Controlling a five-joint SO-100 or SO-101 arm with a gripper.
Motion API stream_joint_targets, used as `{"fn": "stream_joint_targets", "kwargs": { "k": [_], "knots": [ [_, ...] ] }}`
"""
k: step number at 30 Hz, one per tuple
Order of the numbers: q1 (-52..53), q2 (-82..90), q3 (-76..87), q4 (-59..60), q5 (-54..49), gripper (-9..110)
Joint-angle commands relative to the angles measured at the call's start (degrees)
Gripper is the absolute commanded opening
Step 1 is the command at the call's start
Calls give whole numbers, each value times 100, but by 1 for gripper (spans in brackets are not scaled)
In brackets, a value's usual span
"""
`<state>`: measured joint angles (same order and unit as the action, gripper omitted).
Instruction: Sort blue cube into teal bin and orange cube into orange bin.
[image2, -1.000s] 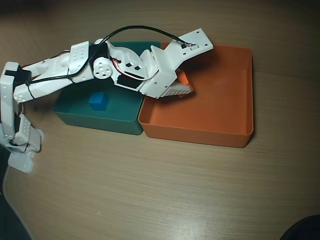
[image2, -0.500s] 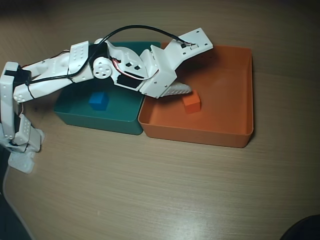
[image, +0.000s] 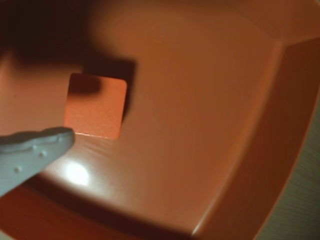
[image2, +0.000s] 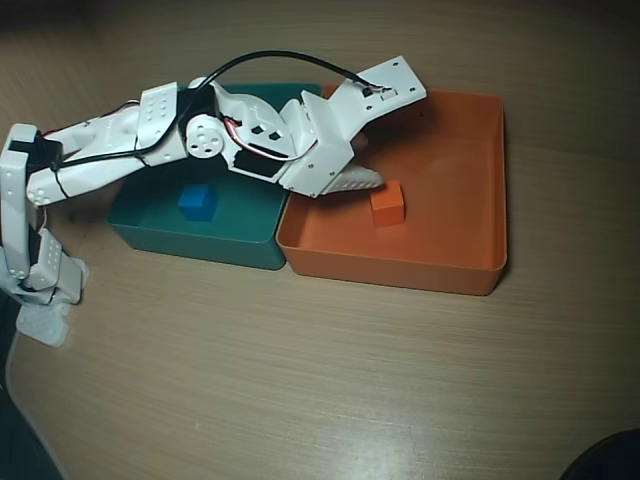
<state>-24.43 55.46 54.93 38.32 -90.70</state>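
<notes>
The big, shallow, square orange plastic bin sits on the wooden table. It is the biggest thing here, so everything else is placed from it. The square teal-green plastic bin stands just to the left of the orange bin in the overhead view, and their walls touch.

The white robot arm reaches over the teal bin, and its white two-finger gripper hangs over the left part of the orange bin. The gripper holds nothing. Its fingers look spread apart, and the small orange cube lies free beside them.

The small orange cube with dull faces lies flat on the floor of the orange bin, near its left side. The wrist view shows it just past one white fingertip.

The small bright blue cube lies inside the teal bin, well to the left of the orange bin.

Both cubes are in their right bins, so the sorting looks done. I think only pulling the arm away is left
</notes>
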Motion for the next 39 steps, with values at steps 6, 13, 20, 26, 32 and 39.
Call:
{"fn": "stream_joint_targets", "kwargs": {
  "k": [6, 13, 20, 26, 32, 39],
  "knots": [
    [18, 246, -475, -97, 53, -7],
    [62, 1028, -35, -9, 53, -3],
    [396, 3103, 1872, -9, -35, -3],
    [1151, 5379, 3999, -9, -44, -3],
    [1854, 7541, 6223, -70, -53, -2],
    [2188, 10002, 8745, -97, -53, -3]
  ]
}}
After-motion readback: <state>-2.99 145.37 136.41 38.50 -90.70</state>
